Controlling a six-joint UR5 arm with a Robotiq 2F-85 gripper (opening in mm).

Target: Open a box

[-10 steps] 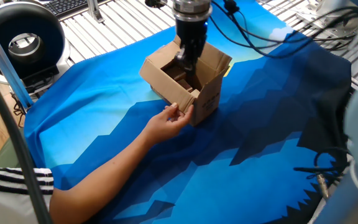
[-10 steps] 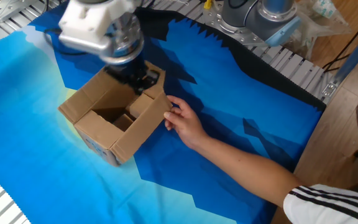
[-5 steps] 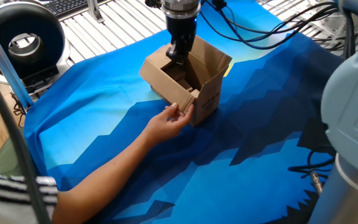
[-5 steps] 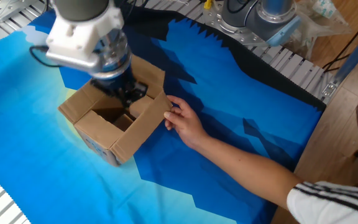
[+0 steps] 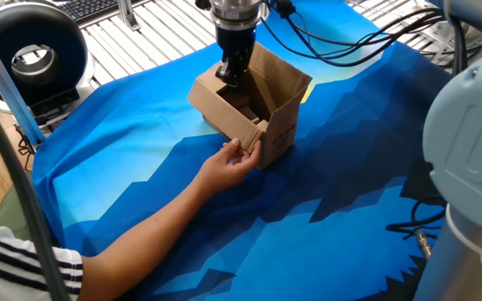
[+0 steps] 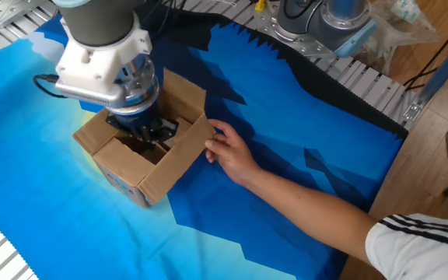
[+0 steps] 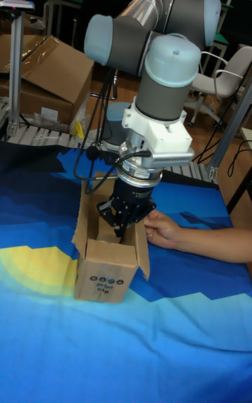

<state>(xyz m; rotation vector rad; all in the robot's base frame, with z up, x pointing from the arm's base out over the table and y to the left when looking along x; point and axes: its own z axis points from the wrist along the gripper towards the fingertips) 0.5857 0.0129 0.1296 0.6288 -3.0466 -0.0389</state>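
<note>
Since the earlier pictures my pincer (image 5: 228,77) has travelled across the mouth of the box (image 5: 249,109), from the right flap toward the left and far flap. Now it hangs low at that side, the tips a little inside the rim. The box itself has not shifted.

The box stands upright in the middle of the surface (image 5: 141,167), which is covered by a blue patterned cloth (image 6: 302,148). The flap on the printed side leans inward, but the others stand up or lean outward, so the top looks mostly open. I think I am pushing the last flap away.

A person's hand (image 5: 228,164) rests against the near corner of the box. I judge that it is placed there to brace the light carton, so my push bends the flap and does not slide the whole box.

My fingers (image 7: 112,211) are all but closed. I cannot tell for sure if they pinch cardboard or only press on it.
</note>
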